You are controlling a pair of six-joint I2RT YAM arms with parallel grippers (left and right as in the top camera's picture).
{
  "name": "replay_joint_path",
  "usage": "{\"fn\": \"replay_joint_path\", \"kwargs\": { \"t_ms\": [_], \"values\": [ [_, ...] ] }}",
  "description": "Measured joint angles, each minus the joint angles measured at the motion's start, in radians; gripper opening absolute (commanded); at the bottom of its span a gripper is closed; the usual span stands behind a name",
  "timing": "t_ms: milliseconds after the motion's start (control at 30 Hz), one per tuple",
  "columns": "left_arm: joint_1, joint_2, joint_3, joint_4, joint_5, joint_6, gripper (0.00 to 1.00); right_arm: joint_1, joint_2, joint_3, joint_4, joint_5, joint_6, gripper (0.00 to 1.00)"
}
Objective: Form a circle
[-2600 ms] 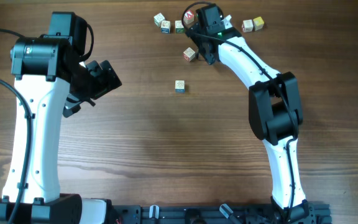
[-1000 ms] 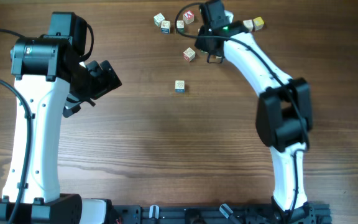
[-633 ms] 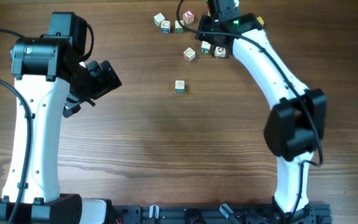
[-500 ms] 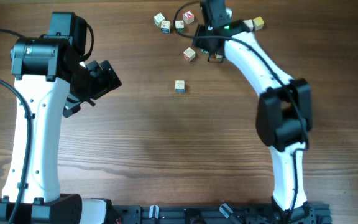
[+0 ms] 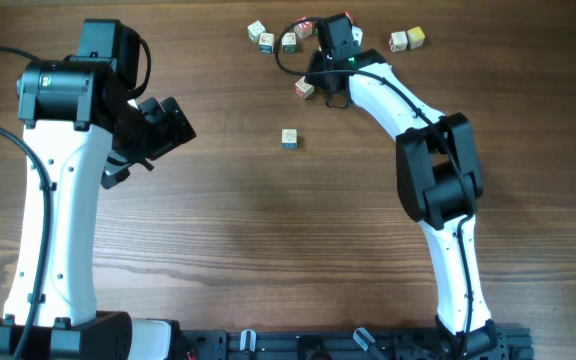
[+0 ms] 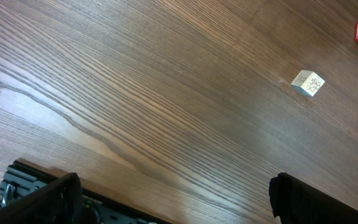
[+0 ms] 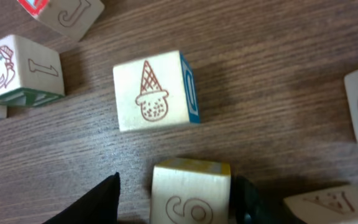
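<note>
Cubes (image 5: 266, 41) are scattered at the far side of the bench (image 5: 268, 250), no ring formed. The numbered cube (image 7: 191, 196) is straddled, ungripped, by the closing right claw (image 7: 176, 186); the left claw (image 5: 158, 125), released, is held well apart.

Overhead stares straight down at the whole table (image 5: 268, 230). Left wrist catches two cubes from afar; right wrist hugs other cubes (image 7: 156, 92) close-up.

Field of view filled throughout by a wooden bench (image 5: 248, 230), dark brown. In the overhead view the grain is seen to run side to side, with darker streaks and wavy figuring near the left corner. A black rail (image 5: 268, 345) is fixed along the near edge. Light is soft and even. A pale sheen is noted on the wood in the left wrist view.
</note>
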Motion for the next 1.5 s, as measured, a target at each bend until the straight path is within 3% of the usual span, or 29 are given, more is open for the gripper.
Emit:
{"fn": "replay_joint_path", "kwargs": {
  "t_ms": [133,333,533,800,1000,1233,1500],
  "values": [
    [0.0,0.0,0.0,0.0,0.0,0.0,1.0,-0.001,0.004,0.0,0.003,0.019,0.001,0.35],
    [0.0,0.0,0.0,0.0,0.0,0.0,1.0,-0.002,0.005,0.008,-0.021,0.03,-0.001,0.27],
    [0.0,0.0,0.0,0.0,0.0,0.0,1.0,-0.002,-0.028,0.006,-0.114,0.031,-0.068,0.25],
    [0.0,0.0,0.0,-0.001,0.0,0.0,1.0,-0.006,-0.31,-0.002,-0.341,0.034,-0.114,0.22],
    [0.0,0.0,0.0,0.0,0.0,0.0,1.0,-0.005,-0.367,-0.009,-0.482,-0.018,-0.118,0.2],
    [0.0,0.0,0.0,0.0,0.0,0.0,1.0,0.016,-0.367,-0.167,-0.452,-0.073,-0.117,0.22],
    [0.0,0.0,0.0,0.0,0.0,0.0,1.0,0.027,-0.365,-0.389,-0.216,-0.088,-0.097,0.22]
  ]
}}
